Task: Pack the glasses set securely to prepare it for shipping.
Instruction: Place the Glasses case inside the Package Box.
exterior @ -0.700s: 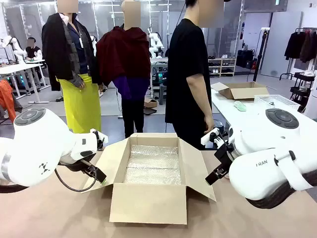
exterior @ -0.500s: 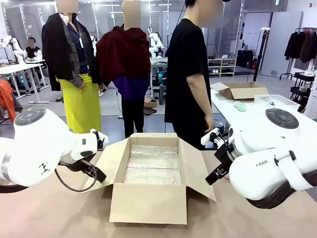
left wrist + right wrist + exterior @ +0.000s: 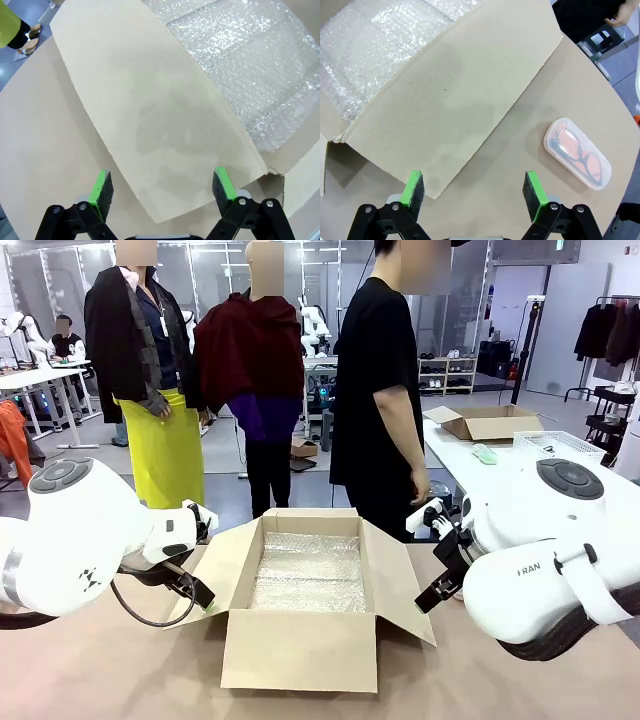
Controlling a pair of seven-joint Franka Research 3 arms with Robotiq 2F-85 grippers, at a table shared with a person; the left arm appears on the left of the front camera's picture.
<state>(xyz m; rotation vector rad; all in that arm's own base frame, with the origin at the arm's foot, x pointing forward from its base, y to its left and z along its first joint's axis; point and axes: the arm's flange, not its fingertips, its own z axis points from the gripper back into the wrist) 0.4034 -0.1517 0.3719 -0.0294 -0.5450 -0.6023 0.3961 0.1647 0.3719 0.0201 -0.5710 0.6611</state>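
In the right wrist view, a pale translucent glasses case [image 3: 576, 153] with dark-framed glasses inside lies flat on the brown table, to the right of the box's flap. My right gripper [image 3: 472, 187] hangs open over the edge of that flap [image 3: 465, 95], apart from the case and holding nothing. My left gripper [image 3: 162, 182] is open above the box's other side flap [image 3: 150, 115]. In the front view, the left gripper [image 3: 197, 593] and the right gripper [image 3: 433, 595] flank the open cardboard box [image 3: 300, 650]. A small mint-green oblong thing [image 3: 485, 453] lies on the white side table.
Bubble wrap [image 3: 308, 572] lines the box's floor. A person in black [image 3: 375, 390] stands at the far edge, turned toward the side table, which holds another cardboard box [image 3: 490, 423] and a white basket [image 3: 560, 445]. The person's hand [image 3: 620, 19] shows beyond the table edge.
The person has shifted slightly. Both arms, the box and the case have not moved.
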